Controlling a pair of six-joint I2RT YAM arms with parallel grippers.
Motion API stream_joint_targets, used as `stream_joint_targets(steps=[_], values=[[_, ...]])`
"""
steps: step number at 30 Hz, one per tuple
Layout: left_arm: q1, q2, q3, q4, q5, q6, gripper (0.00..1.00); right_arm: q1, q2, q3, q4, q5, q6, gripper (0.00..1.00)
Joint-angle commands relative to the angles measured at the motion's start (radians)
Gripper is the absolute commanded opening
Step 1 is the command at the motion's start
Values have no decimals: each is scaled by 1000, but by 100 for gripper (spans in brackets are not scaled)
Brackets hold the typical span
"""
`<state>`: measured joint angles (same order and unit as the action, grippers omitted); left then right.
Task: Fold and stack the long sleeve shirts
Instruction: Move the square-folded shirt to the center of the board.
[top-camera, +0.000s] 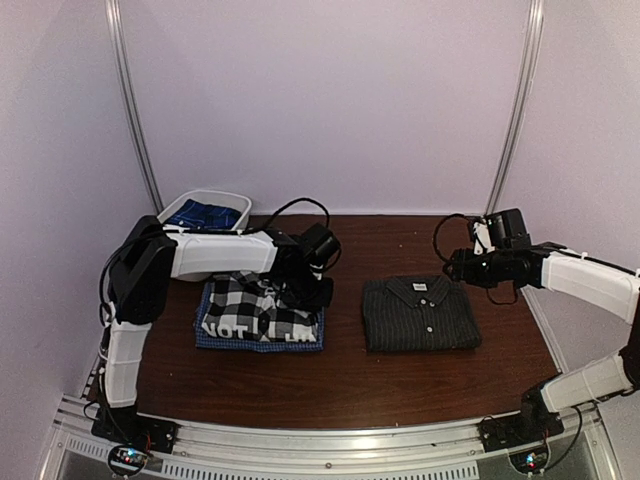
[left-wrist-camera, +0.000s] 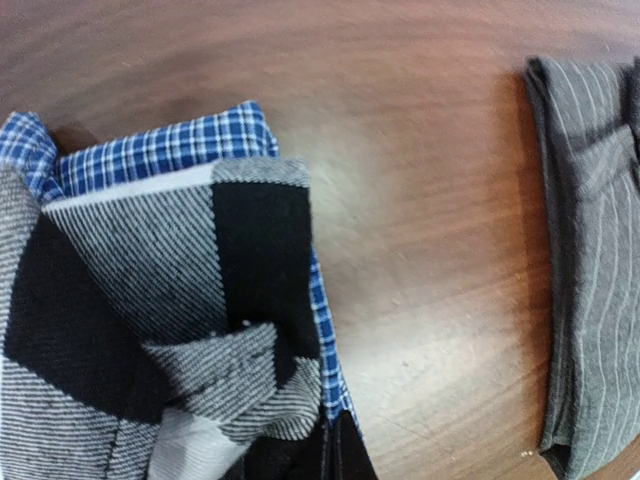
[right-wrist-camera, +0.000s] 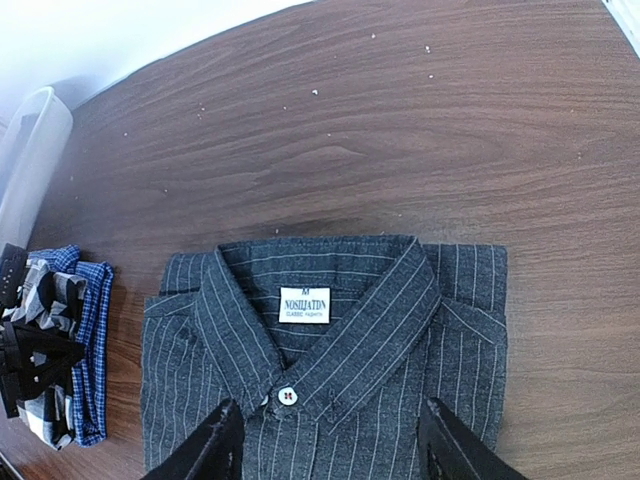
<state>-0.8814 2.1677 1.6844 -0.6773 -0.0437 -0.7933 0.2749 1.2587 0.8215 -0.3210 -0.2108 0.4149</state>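
The counter (top-camera: 340, 365) is dark brown wood with wavy lines in it. It shines a little where the light hits it, and it has tiny pale specks on it. The walls (top-camera: 330, 100) around it are plain and pale purple. Two thin metal rails (top-camera: 133, 110) run up the back wall.

A see-through tub (top-camera: 178, 205) sits at the back left corner of the counter, with some blue cloth (top-camera: 210, 214) inside.

The black-and-white checked shirt (top-camera: 255, 310) lies folded near the left edge of the counter. It sits on top of a blue checked shirt (top-camera: 260, 343), which peeks out around it. The left claw (left-wrist-camera: 335, 455) is down at the right side of this pile and is closed tight. I cannot tell if it has any cloth pinched in it.

The dark striped shirt (top-camera: 418, 312) lies folded flat near the middle of the counter, a bit toward the right edge. Its collar points to the back edge, and it shows a white label (right-wrist-camera: 304, 304) and a few buttons. The right claw (right-wrist-camera: 330, 415) hangs in the air over the collar. Its fingers are spread wide and it holds nothing.
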Motion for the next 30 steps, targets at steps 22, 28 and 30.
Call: stream_joint_targets(steps=[22,28,30], values=[[-31,93,148,146,181,24,7,1,48,-46,-4,86,18,64],[-47,37,173,146,206,70,30,-40,39,-78,-4,102,22,68],[-55,24,172,149,217,71,34,-61,33,-99,3,100,27,68]])
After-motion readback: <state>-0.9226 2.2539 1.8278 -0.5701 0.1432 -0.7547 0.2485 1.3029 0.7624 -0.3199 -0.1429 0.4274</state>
